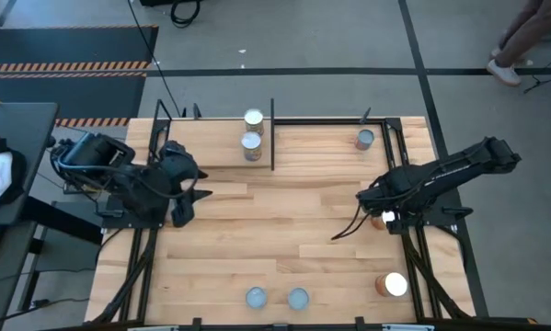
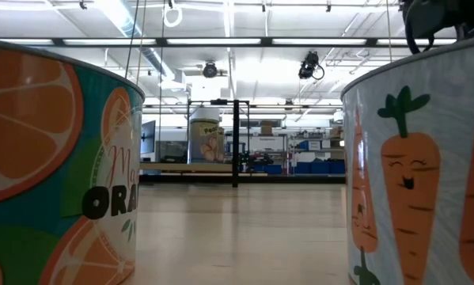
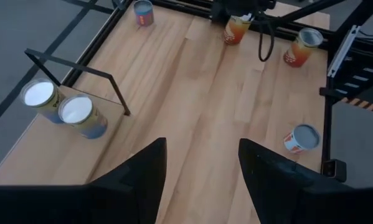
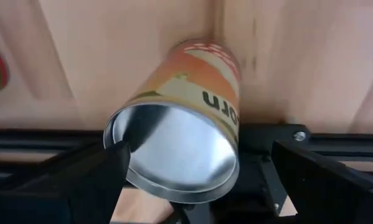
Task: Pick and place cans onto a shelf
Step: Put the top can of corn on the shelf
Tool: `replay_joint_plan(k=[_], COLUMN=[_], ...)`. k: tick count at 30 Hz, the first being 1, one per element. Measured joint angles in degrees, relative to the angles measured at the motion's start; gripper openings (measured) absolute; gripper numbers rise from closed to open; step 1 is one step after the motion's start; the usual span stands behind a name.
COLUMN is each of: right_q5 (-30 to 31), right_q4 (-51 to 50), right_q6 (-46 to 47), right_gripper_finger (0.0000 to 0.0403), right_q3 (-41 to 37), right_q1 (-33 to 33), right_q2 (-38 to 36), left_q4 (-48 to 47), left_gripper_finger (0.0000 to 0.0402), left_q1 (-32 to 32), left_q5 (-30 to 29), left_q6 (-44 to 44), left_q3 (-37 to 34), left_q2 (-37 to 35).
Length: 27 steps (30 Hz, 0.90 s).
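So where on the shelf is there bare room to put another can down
The shelf board is bare between the two stacked-looking cans by the centre post and the board's left end. Just left of the centre post, the board is taken. The crowded spot is right beside that post. The right gripper has its jaws spread around an orange can.

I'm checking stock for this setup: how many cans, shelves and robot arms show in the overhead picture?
Small cylindrical tin cans: 7 (one partly hidden under the right arm)
Light-wood shelf with black metal rod frame: 1
Dark robot arms: 2
Total: 10
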Motion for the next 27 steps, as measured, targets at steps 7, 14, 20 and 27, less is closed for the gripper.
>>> replay_joint_plan(k=[7, 14, 20, 27], right_q5=[1.56, 0.04, -1.41, -0.32], right_q4=[-1.26, -1.07, 0.16, 3.46], right_q6=[0.07, -1.80, -2.90, -2.46], right_gripper_finger=[0.0399, 0.0400, 0.0400, 0.0393], right_q3=[2.68, 3.20, 1.97, -1.33], right_q1=[-0.52, 0.86, 1.65, 1.78], right_q2=[0.07, 0.15, 0.95, 4.78], left_q4=[0.00, 0.00, 0.00, 0.00], left_gripper_finger=[0.0206, 0.0206, 0.0206, 0.0206], left_q1=[-0.11, 0.00, 0.03, 0.05], left_q5=[0.05, -0.14, -0.45, -1.32], left_q6=[1.92, 3.08, 2.78, 3.18], left_q3=[0.00, 0.00, 0.00, 0.00], left_q2=[-0.28, -0.37, -0.37, -0.37])
